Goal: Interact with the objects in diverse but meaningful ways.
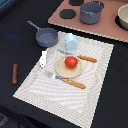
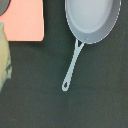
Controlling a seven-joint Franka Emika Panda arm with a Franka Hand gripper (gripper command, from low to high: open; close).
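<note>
Dark table, a striped placemat (image 1: 70, 70) laid like a place setting — you see a red tomato (image 1: 71, 62) centred on its plate (image 1: 64, 71), a light-blue carton (image 1: 71, 42) at twelve o'clock of it, a brown sausage (image 1: 15, 73) stray off the mat at nine. Your target looks to be the grey long-handled saucepan (image 2: 92, 20), mouth up beside the mat; its handle, the long axis, points toward ten o'clock in the exterior view. Your hand is out of frame — part open.
</note>
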